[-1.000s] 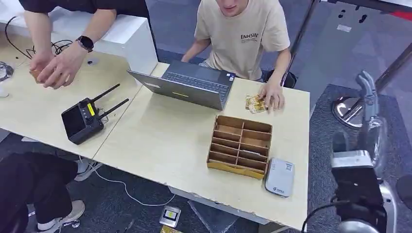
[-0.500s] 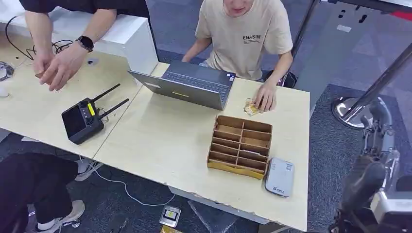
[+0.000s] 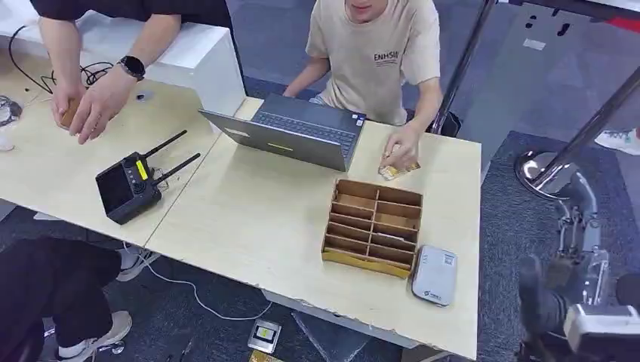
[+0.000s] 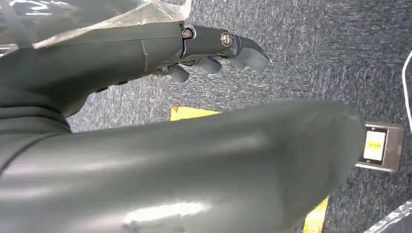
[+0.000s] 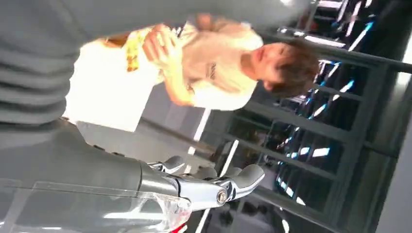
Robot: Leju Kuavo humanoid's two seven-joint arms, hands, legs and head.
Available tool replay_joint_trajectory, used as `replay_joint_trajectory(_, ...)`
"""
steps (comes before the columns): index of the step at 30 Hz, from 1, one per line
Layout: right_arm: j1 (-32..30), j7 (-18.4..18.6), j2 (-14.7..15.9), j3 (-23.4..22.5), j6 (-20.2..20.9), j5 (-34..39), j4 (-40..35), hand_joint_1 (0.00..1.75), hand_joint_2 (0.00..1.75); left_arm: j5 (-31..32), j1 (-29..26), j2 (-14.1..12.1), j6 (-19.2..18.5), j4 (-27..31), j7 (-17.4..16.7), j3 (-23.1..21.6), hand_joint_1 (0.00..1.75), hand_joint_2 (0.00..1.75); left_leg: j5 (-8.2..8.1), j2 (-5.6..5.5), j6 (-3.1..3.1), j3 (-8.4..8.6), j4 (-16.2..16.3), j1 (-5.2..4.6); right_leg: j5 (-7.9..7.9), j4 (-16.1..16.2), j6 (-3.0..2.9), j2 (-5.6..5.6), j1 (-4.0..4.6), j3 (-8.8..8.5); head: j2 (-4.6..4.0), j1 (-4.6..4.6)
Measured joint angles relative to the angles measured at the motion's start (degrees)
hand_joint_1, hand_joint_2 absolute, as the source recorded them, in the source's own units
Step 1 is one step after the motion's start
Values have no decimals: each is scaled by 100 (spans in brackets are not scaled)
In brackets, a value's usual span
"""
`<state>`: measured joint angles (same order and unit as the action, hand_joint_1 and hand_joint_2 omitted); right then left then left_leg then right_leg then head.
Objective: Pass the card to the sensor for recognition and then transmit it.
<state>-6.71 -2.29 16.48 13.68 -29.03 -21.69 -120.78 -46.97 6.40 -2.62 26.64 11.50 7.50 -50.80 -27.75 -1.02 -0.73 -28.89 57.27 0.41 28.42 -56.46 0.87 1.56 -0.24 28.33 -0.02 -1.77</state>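
The card lies at the far right edge of the worktop, under the fingers of a seated person's hand, just beyond the wooden divided tray; my guess is the person is readying it to hand over, since the robot holds nothing to scan yet. The pale grey sensor sits just beside the tray at the near right corner, probably within the right arm's reach. A laptop stands in front of the person, and a black controller with 2 antennas lies well apart to the left.

The right hand is held up above table height, off the worktop's right side, fingers loosely apart and grasping nothing. The left hand hangs over the carpet floor, fingers slightly curled yet apart, also empty
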Motion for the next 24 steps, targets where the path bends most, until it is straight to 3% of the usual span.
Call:
replay_joint_trajectory(4,2,408,17,140,-4,-670,81,0,175,-24,2,-4,4,0,0,37,0,0,0,-1,0,-1,-1,0,0,0,0,0,0,-1,0,2)
replay_joint_trajectory(14,157,1187,166,953,-488,-2015,610,0,175,52,11,-4,2,0,-11,37,0,0,0,0,0,-2,-1,0,0,0,0,0,0,0,0,2)
replay_joint_trajectory(24,525,1272,240,1665,-647,-2375,1458,0,175,166,16,-4,-52,0,-9,35,0,0,0,0,0,-1,-1,1,0,0,0,0,1,0,0,0)
